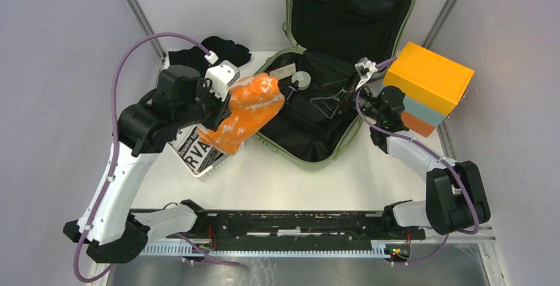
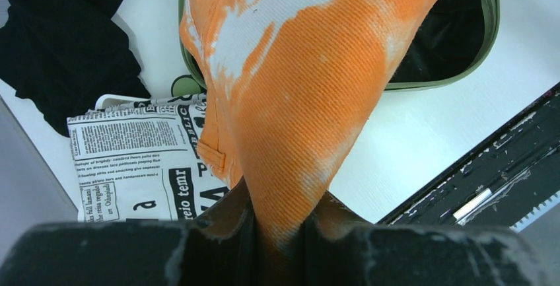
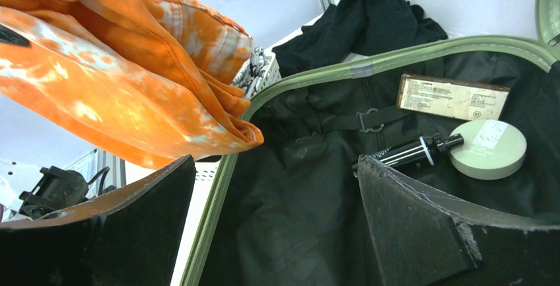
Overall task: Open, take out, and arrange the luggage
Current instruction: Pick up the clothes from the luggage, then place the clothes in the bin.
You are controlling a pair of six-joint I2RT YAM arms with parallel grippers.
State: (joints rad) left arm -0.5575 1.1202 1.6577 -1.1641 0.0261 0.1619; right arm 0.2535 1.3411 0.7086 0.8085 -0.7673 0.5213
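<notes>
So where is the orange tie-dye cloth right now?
In the top view the orange tie-dye cloth hangs left of centre, pinched in the left pincer, over the left rim of the luggage, beside the newspaper-print pouch.

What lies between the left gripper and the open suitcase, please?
The orange tie-dye cloth, pinched by the left gripper, reaches the suitcase rim, seen in the top view.

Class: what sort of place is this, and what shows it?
Likely a robotics test cell: left arm and right arm bolted to a white table, bare grey walls, metal frame posts.
</notes>
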